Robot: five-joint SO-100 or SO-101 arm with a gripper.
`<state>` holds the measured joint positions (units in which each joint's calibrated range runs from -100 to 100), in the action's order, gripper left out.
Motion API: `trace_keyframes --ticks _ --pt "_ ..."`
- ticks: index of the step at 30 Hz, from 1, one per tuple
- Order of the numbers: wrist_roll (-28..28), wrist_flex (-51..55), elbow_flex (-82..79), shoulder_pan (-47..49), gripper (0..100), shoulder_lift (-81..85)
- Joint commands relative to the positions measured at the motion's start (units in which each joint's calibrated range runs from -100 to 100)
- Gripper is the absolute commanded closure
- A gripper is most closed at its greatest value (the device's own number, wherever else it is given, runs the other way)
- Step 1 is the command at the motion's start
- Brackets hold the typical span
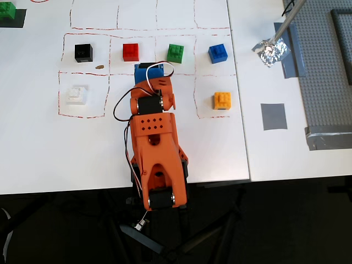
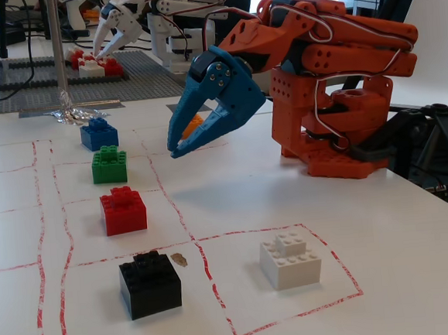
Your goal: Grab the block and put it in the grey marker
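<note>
The block [image 1: 176,53], a glossy green plastic brick with raised studs on top, sits on the white table [image 1: 44,148] inside a cell drawn in dashed red line. Taking the block as the landmark: a red studded brick [image 1: 131,51] lies just beside it on the left in the overhead view, a black brick [image 1: 83,52] further that way, and a blue studded brick [image 1: 218,53] on its right. An orange brick [image 1: 222,100] is down and to the right of the block, a white brick [image 1: 75,94] well down and to its left. The grey marker [image 1: 273,116], a flat matte square of tape, lies far to the right and below the block, past the seam in the table. Crumpled silver foil [image 1: 271,51] is well to the block's right.

The tool [image 2: 177,144], smooth blue plastic with tapering pointed fingers, hangs in the air just below and left of the block in the overhead view, its tips closed and empty. The arm [image 1: 157,154] behind it is orange printed plastic, perforated with small round holes
</note>
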<state>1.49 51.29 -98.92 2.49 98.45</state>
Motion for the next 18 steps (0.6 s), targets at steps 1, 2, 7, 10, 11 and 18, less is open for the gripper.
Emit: trace_keyframes --ticks 1,2,7,10,11,18 --pt "1.2 0.1 1.7 0.8 100 -4.2" --pt "1.4 0.1 2.6 0.6 100 -5.7" --pt "2.5 3.7 10.0 0.2 100 -12.9" --pt "3.9 7.2 15.7 0.0 100 -17.8" --pt "4.3 8.3 17.6 -0.3 100 -19.6" --pt "6.3 14.6 31.6 -5.9 100 -33.5"
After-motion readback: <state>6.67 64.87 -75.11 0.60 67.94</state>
